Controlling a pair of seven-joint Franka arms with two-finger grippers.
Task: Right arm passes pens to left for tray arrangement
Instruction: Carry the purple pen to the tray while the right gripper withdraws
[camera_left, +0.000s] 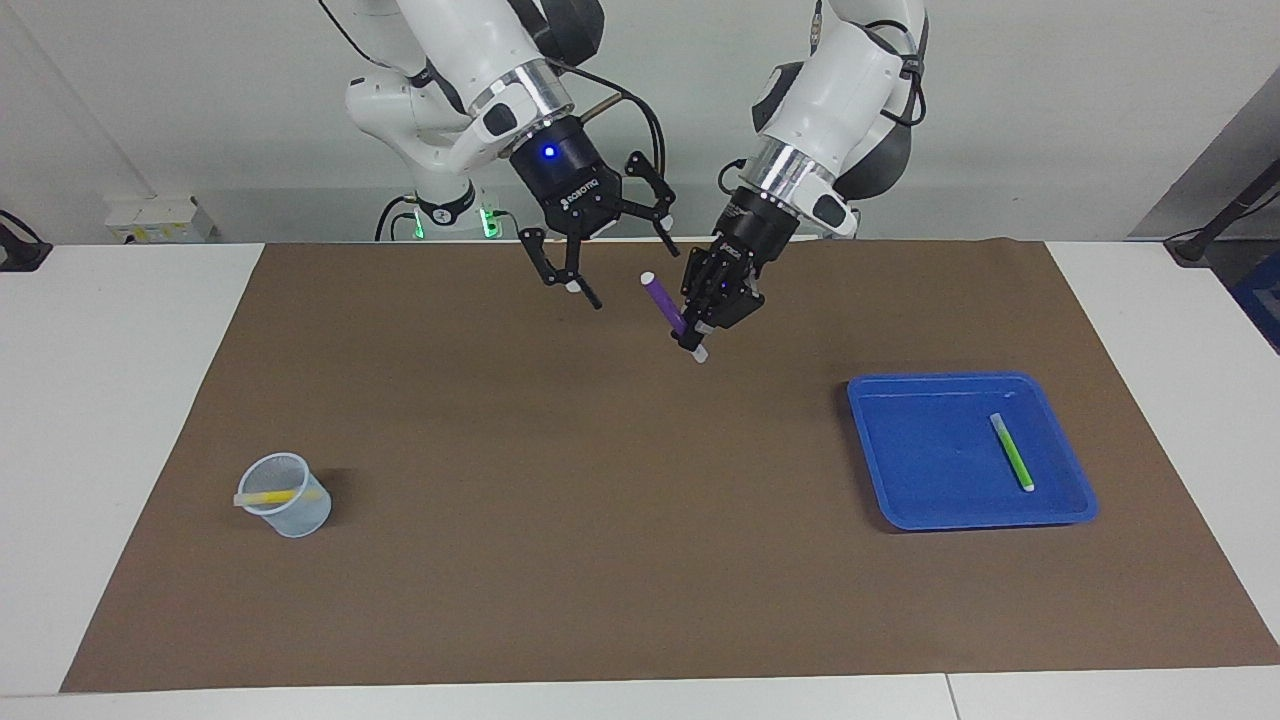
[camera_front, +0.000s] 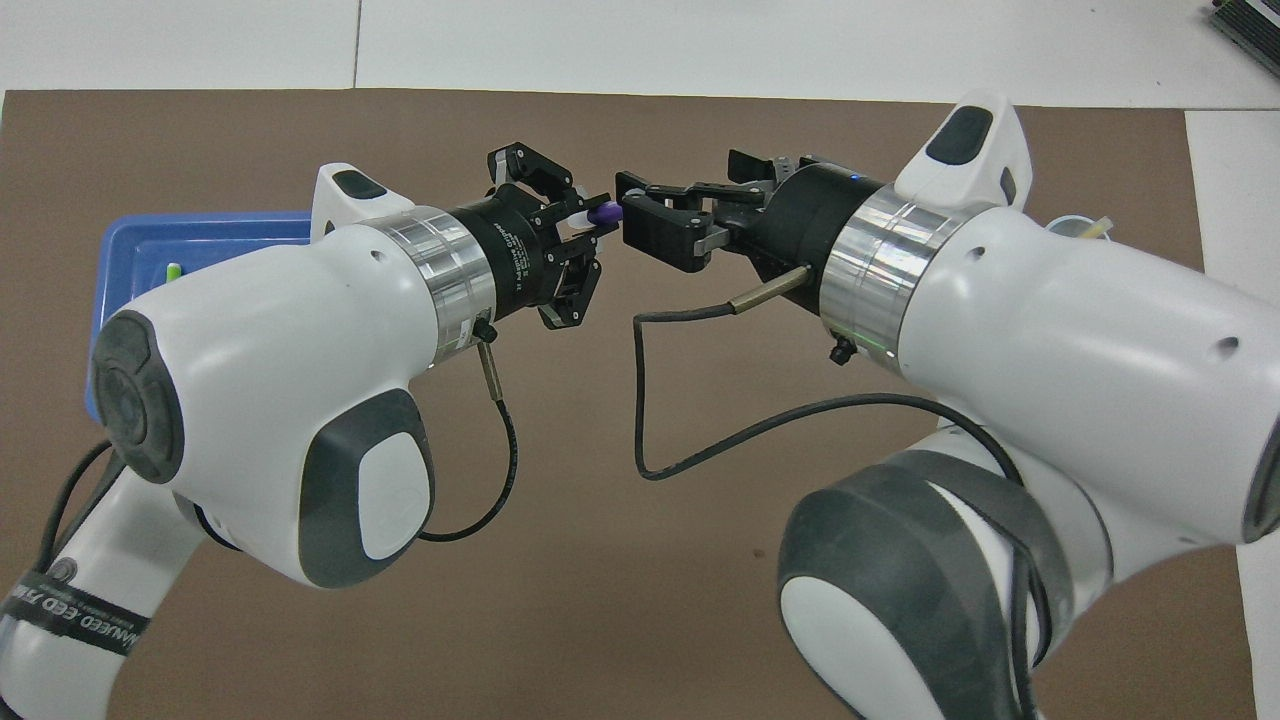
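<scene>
In the facing view, at the lower left of the frame, a small clear cup (camera_left: 288, 494) stands on the brown mat (camera_left: 560, 520) that covers the middle of the table (camera_left: 120, 420), and the yellow pen (camera_left: 266, 497) lies slanted inside it, its pale end poking over the rim. Up and to the right, in the upper middle of the frame, the right hand (camera_left: 608, 262), with a blue light on its black body, hangs in the air over the mat with its fingers spread wide and nothing between them. Just to its right the purple pen (camera_left: 663, 303) is held tilted in the air, its pale end pointing up toward the open right hand, apart from those fingers. The left hand (camera_left: 712, 322) is closed around the lower part of this pen, and a pale tip shows below its fingers. Farther right, in the lower right part of the frame, the blue tray (camera_left: 900, 440) sits flat on the mat, and the green pen (camera_left: 1012, 452) lies inside it, toward the side of the tray at the frame's right, running roughly top to bottom. In the overhead view the two hands meet tip to tip in the upper middle of the frame, with the purple pen between them, and the tray peeks out at the left edge under the left arm.
</scene>
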